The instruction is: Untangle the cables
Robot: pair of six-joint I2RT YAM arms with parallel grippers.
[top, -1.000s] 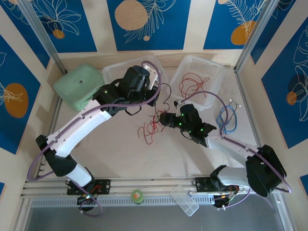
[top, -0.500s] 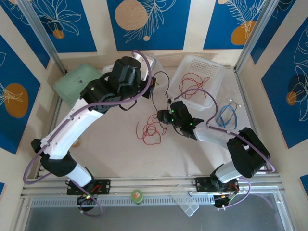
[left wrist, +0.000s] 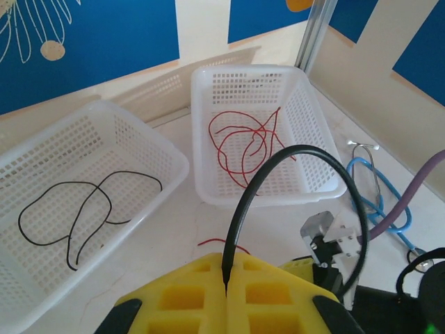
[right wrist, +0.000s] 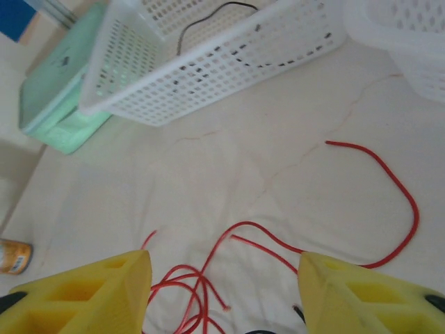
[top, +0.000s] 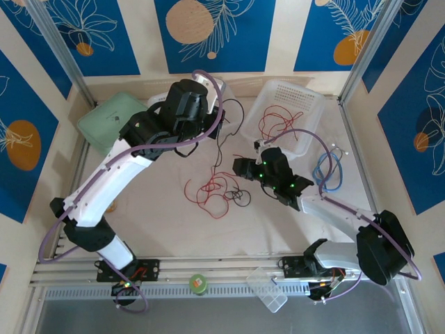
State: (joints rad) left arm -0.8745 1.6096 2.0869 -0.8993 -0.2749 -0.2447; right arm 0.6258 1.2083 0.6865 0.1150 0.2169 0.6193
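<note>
**Left tool** (left wrist: pixel 227 278): closed, with its yellow fingertips gripping the held black cable (left wrist: pixel 306 147). From the grip, this cable rises ahead of the tool, arcs over to its right and drops back down beside it.

Two white baskets stand ahead of the tool:
- The basket ahead-left (left wrist: pixel 97 111) contains a loose black cable (left wrist: pixel 69 184).
- The basket ahead-right (left wrist: pixel 306 90) contains a loose red cable (left wrist: pixel 243 149).

**Right tool** (right wrist: pixel 224 278): open, fingers set wide apart, gripping nothing. The red tangle (right wrist: pixel 201 278) lies on the tabletop (right wrist: pixel 229 139), directly below the gap between the fingers. One red strand (right wrist: pixel 410 209) curves away ahead-right of the tool. The top view shows small black loops (top: pixel 240 195) beside the tangle.
</note>
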